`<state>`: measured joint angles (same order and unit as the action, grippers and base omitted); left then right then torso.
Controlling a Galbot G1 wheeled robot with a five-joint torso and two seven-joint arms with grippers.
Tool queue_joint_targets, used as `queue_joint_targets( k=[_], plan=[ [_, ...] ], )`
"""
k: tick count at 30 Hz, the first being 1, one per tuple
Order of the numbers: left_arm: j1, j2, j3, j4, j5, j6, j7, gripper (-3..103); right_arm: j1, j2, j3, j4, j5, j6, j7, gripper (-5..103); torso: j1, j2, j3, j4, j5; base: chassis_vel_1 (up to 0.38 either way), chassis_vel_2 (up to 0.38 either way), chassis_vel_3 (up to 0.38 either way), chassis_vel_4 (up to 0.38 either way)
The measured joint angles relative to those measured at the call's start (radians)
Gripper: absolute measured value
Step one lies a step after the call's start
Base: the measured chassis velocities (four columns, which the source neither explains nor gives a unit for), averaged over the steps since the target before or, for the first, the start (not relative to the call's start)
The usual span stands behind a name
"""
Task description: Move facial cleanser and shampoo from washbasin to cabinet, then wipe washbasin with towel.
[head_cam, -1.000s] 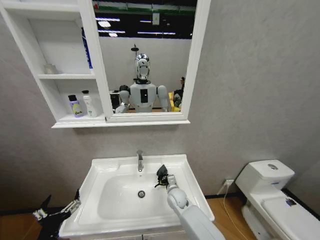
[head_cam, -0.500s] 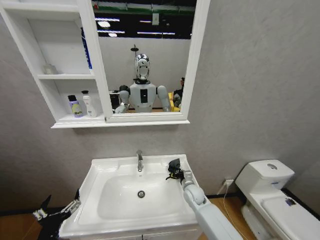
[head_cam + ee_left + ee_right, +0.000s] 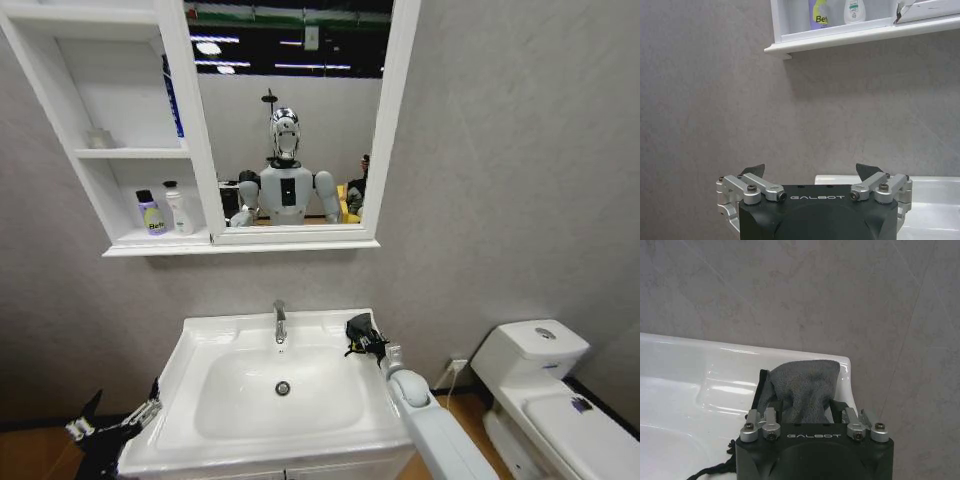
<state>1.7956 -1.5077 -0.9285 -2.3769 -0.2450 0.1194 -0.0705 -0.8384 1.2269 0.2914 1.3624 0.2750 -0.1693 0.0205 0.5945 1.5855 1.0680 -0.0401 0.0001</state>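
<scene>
Right arm (image 3: 440, 440): white smooth shell, rounded grey wrist joint. Right gripper (image 3: 812, 412) and left gripper (image 3: 812, 172): black housing marked "GALBOT", silver linkage bars with dark screws, black fingertips. Mirror reflection (image 3: 287, 180): white torso, black chest panel.

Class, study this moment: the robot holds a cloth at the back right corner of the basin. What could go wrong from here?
1. The towel bunches loosely out of the right gripper, so it might slip or smear rather than wipe.
2. That gripper works at the washbasin rim's corner, close to the wall; a wide sweep could scrape it or reach the tap.
</scene>
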Motion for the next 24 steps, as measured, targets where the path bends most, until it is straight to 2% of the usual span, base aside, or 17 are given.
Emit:
queue_joint_targets(
  k=[1,2,4,7,9,10,11,13,15,16,18,19,21,24],
  plan=[
    [0.000,0.000,0.000,0.000,0.000,0.000,0.000,100,-0.009,-0.003,0.001,0.017,0.005,0.000,0.000,61,0.000,0.000,0.000,0.0000,0.0000,0.000,0.000,0.000,0.000],
    [0.000,0.000,0.000,0.000,0.000,0.000,0.000,100,-0.009,-0.003,0.001,0.017,0.005,0.000,0.000,61,0.000,0.000,0.000,0.0000,0.0000,0.000,0.000,0.000,0.000],
    [0.000,0.000,0.000,0.000,0.000,0.000,0.000,100,-0.025,-0.012,0.001,0.056,0.014,-0.014,0.011,72,0.000,0.000,0.000,0.0002,0.0000,0.000,0.000,0.000,0.000],
    [0.000,0.000,0.000,0.000,0.000,0.000,0.000,100,-0.030,-0.018,0.000,0.073,0.017,-0.022,0.022,78,0.000,0.000,0.000,0.0000,-0.0001,0.000,0.000,0.000,0.000],
    [0.000,0.000,0.000,0.000,0.000,0.000,0.000,100,-0.046,-0.031,0.000,0.126,0.014,-0.039,0.061,88,0.000,0.000,0.000,0.0002,0.0000,0.000,0.000,0.000,0.000],
    [0.000,0.000,0.000,0.000,0.000,0.000,0.000,100,-0.046,-0.031,0.000,0.126,0.014,-0.039,0.061,88,0.000,0.000,0.000,0.0002,0.0000,0.000,0.000,0.000,0.000],
    [0.000,0.000,0.000,0.000,0.000,0.000,0.000,100,-0.069,-0.044,0.005,0.195,0.019,-0.068,0.099,97,0.000,0.000,0.000,0.0003,0.0000,0.000,0.000,0.000,0.000],
    [0.000,0.000,0.000,0.000,0.000,0.000,0.000,100,-0.084,-0.049,0.012,0.233,0.025,-0.085,0.118,97,0.000,0.000,0.000,0.0005,-0.0001,0.000,0.000,0.000,0.000],
    [0.000,0.000,0.000,0.000,0.000,0.000,0.000,100,-0.166,-0.062,0.055,0.396,0.033,-0.148,0.180,100,0.000,0.000,0.000,0.0002,-0.0002,0.000,0.000,0.000,0.000],
    [0.000,0.000,0.000,0.000,0.000,0.000,0.000,100,-0.166,-0.062,0.055,0.396,0.033,-0.148,0.180,100,0.000,0.000,0.000,0.0002,-0.0002,0.000,0.000,0.000,0.000],
    [0.000,0.000,0.000,0.000,0.000,0.000,0.000,100,-0.272,-0.058,0.105,0.543,0.026,-0.188,0.217,100,0.000,0.000,0.000,-0.0001,-0.0001,0.000,0.000,0.000,0.000],
    [0.000,0.000,0.000,0.000,0.000,0.000,0.000,100,-0.272,-0.058,0.105,0.543,0.026,-0.188,0.217,100,0.000,0.000,0.000,-0.0001,-0.0001,0.000,0.000,0.000,0.000],
    [0.000,0.000,0.000,0.000,0.000,0.000,0.000,100,-0.413,-0.022,0.149,0.699,-0.029,-0.210,0.229,100,0.000,0.000,0.000,-0.0003,0.0000,0.000,0.000,0.000,0.000],
    [0.000,0.000,0.000,0.000,0.000,0.000,0.000,100,-0.501,0.005,0.160,0.790,-0.059,-0.210,0.243,100,0.000,0.000,0.000,-0.0002,-0.0001,0.000,0.000,0.000,0.000]
  ],
)
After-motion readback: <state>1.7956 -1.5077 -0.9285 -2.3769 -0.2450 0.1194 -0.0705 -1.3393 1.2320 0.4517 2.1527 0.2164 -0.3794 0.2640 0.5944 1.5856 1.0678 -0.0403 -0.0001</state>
